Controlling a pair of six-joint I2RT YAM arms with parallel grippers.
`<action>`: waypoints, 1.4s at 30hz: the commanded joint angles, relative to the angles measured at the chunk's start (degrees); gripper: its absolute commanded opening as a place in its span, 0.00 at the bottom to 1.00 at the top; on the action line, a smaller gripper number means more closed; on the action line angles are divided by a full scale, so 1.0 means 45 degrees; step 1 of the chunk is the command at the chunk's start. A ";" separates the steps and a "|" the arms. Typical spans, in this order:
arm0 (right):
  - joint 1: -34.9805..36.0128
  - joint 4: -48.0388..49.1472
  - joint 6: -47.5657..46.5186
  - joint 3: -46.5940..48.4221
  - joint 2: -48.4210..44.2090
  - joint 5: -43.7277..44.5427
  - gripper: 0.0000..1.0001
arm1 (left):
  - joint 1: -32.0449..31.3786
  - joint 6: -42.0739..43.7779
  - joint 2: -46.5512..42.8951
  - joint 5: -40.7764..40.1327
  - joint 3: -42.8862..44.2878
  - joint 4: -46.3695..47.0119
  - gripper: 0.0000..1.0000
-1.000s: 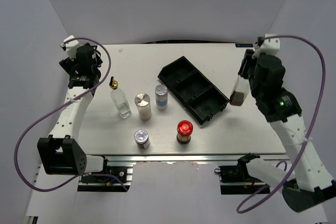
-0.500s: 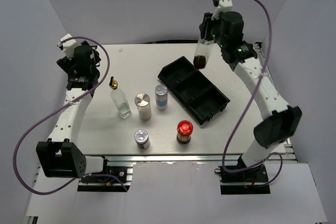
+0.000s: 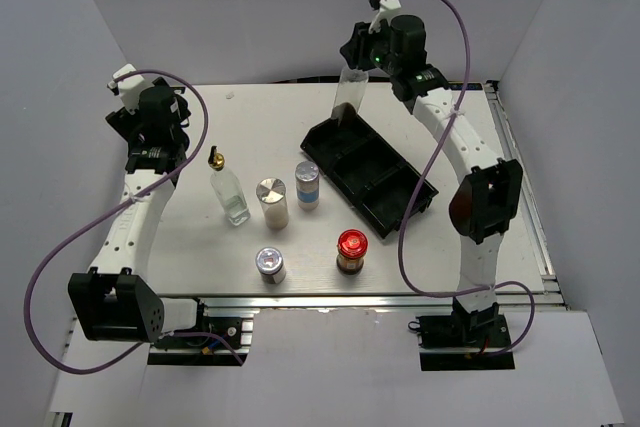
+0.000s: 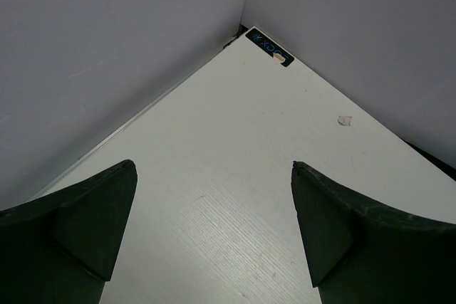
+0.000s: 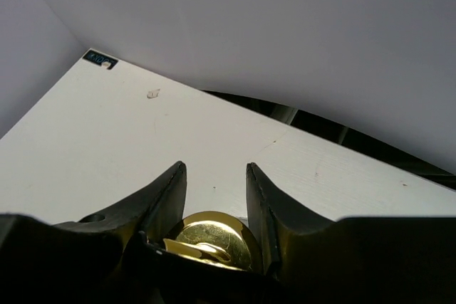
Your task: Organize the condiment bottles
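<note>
My right gripper (image 3: 362, 59) is shut on the gold pour spout (image 5: 210, 238) of a clear glass bottle (image 3: 348, 97), which hangs upright above the far-left end of the black tray (image 3: 425, 187). In the right wrist view only the spout shows, between my gripper's (image 5: 216, 169) fingers. A second gold-spouted glass bottle (image 3: 230, 192), a silver-capped shaker (image 3: 272, 203) and a blue-labelled shaker (image 3: 307, 185) stand in a row left of the tray. Nearer me stand a silver-capped jar (image 3: 270, 264) and a red-lidded dark jar (image 3: 351, 251). My left gripper (image 3: 160, 112) (image 4: 214, 169) is open and empty over the table's far-left part.
The tray lies diagonally with three compartments, all showing nothing inside. Grey walls close in the table's back and sides. A small sticker (image 4: 269, 46) marks the far-right corner. Purple cables loop off both arms.
My right arm has swung from the tray's right side up and leftward, carrying the glass bottle to above the tray's far-left end. The left arm and standing bottles have not moved.
</note>
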 commanded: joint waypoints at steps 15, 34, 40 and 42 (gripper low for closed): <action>-0.0087 0.4058 -0.1790 -0.2601 0.0245 -0.3023 0.00 | 0.0044 0.0086 -0.0818 -0.0069 0.0128 -0.0288 0.98; -0.0107 0.4275 -0.2216 -0.4420 -0.0847 -0.4252 0.87 | 0.0044 -0.0715 -0.2303 0.1042 0.0030 -0.0972 0.98; -0.0087 0.3396 -0.2454 -0.3717 -0.1199 -0.4450 0.89 | 0.0044 -0.1067 -0.2537 0.1628 0.0304 -0.1577 0.98; -0.0087 0.3297 -0.2493 -0.3677 -0.1355 -0.4391 0.89 | 0.0044 -0.1086 -0.2635 0.1999 0.0304 -0.1849 0.98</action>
